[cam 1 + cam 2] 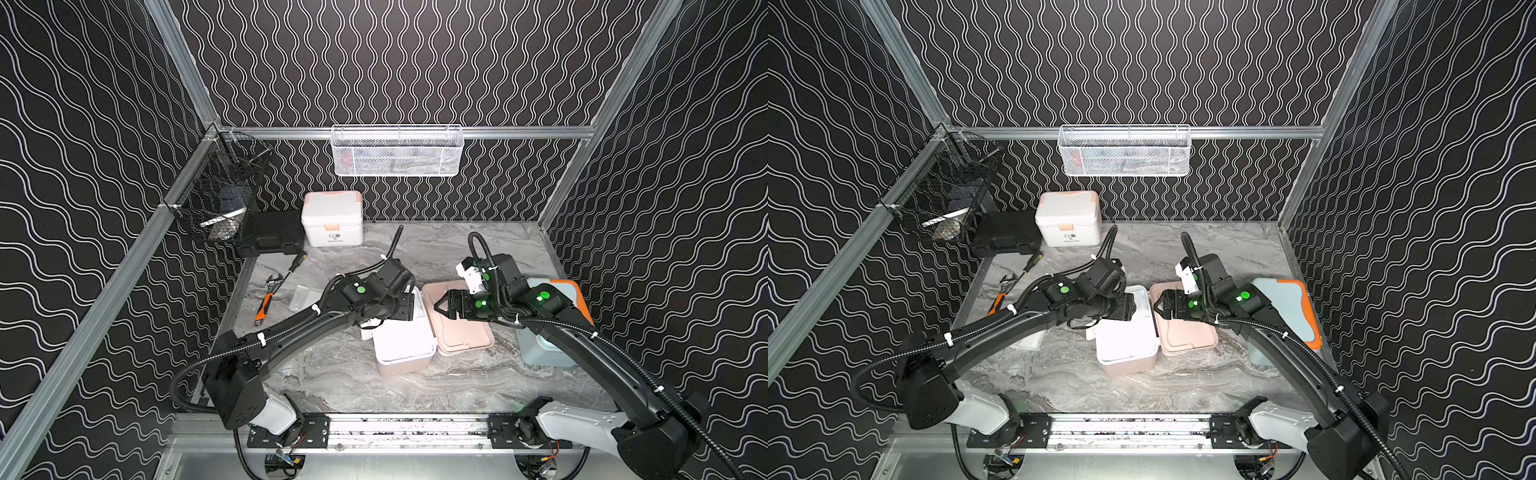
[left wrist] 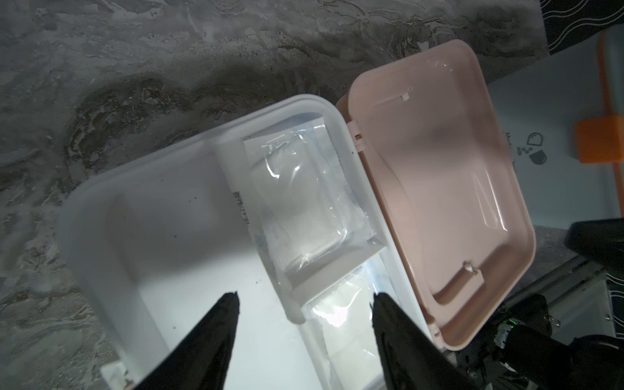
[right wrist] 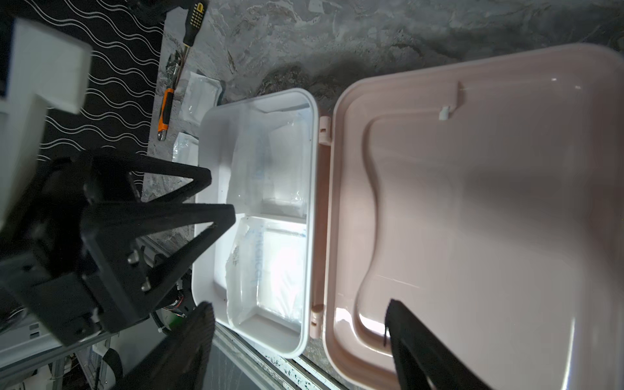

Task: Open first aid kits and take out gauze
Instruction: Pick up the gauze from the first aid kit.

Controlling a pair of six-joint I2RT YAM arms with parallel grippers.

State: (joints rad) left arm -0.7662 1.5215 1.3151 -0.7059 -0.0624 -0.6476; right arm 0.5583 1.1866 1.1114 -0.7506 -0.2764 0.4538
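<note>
Pink kit sits mid-table, open. Its base with the white tray is on the left, and the pink lid lies flat to the right on its hinge.

Gauze in the tray: the far packet lies in the far compartment along the hinge side. The near packet is in the compartment next to it. Both lie flat in clear wrap.

My left gripper hangs over the tray, about level with the divider between those two compartments. Its fingers are apart with nothing pinched (whether a tip touches the wrap, I cannot tell).

My right gripper is spread wide and empty, on the lid side of the hinge line. Both fingers are over the lid.

Two loose packets lie on the table left of the pink kit. They are just right of the wrench. The screwdriver lies farther back.

White kit stands far left against the back wall, lid down, with the black case just to its left. Blue kit stands at the right edge, partly under my right arm, lid down.

A white mesh basket hangs on the back rail and a black wire basket on the left rail.
</note>
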